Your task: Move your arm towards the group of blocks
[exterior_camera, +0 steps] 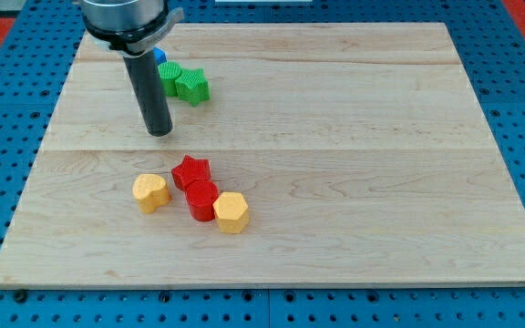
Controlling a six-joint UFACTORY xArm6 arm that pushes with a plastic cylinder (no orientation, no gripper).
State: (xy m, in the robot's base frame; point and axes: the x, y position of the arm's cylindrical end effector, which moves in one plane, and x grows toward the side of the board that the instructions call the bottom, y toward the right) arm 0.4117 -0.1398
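In the camera view, my tip [159, 133] rests on the wooden bench [354, 182], left of centre; the rod carries no gripper, so no jaw state can be told. The group lies nearer and slightly right of the tip, apart from it: red star [191, 170], red cylinder [201, 199], yellow hexagonal block [231, 212] and yellow heart-shaped block [150, 192]. Farther back, beside the rod, sit two green blocks [184, 83] and a partly hidden blue block [159, 56].

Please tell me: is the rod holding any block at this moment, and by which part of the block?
Nothing is held. My tip stands free on the board, below the green blocks and above the red star, touching neither.
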